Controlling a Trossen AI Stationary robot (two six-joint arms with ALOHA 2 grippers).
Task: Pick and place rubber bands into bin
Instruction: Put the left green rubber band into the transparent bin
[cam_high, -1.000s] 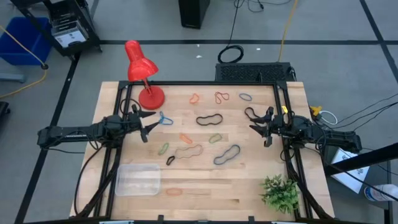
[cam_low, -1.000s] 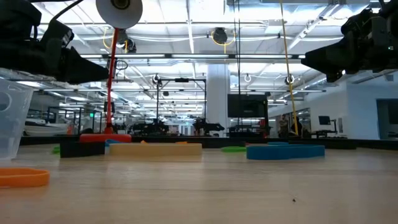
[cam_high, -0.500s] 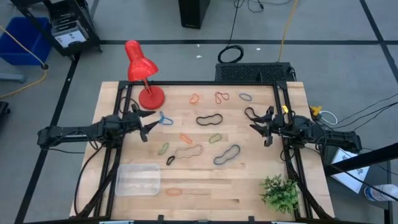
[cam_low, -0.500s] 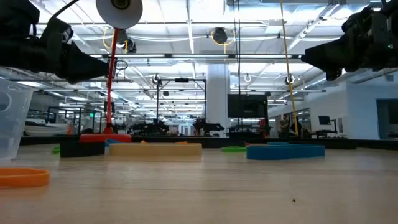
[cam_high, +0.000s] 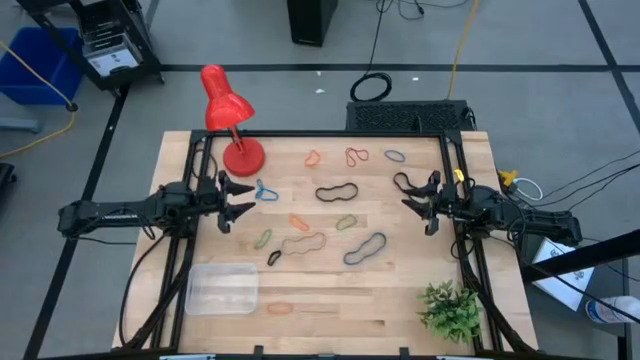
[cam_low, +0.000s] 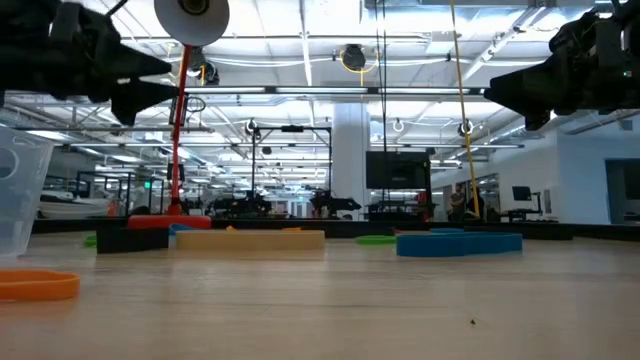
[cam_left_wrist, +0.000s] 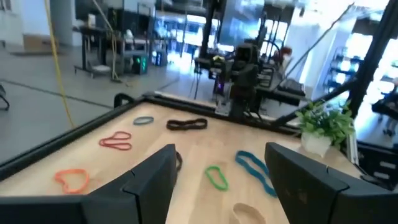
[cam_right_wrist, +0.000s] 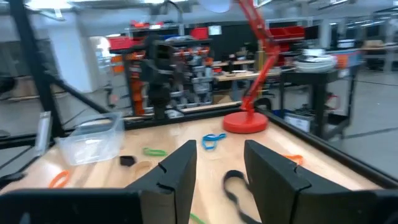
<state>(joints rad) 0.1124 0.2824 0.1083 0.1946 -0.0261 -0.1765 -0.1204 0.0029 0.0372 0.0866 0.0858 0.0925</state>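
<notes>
Several rubber bands lie flat on the wooden table: a small blue one (cam_high: 266, 191), black ones (cam_high: 337, 191) (cam_high: 403, 182), a long blue one (cam_high: 365, 248), a tan one (cam_high: 303, 243), green ones (cam_high: 346, 222), orange and red ones (cam_high: 313, 158) (cam_high: 357, 156) (cam_high: 279, 308). The clear bin (cam_high: 221, 288) stands near the front left and also shows in the right wrist view (cam_right_wrist: 93, 140). My left gripper (cam_high: 235, 200) (cam_left_wrist: 224, 186) is open and empty, above the table beside the small blue band. My right gripper (cam_high: 418, 205) (cam_right_wrist: 221, 180) is open and empty, near the black band at the right.
A red desk lamp (cam_high: 228, 120) stands at the far left corner, its base (cam_right_wrist: 245, 121) on the table. A small green plant (cam_high: 450, 310) stands at the front right. Black frame rails run along the table's left, right and far sides.
My left gripper has risen and drawn back a little toward the table's left edge, staying open. The right gripper and the bands have kept still.
</notes>
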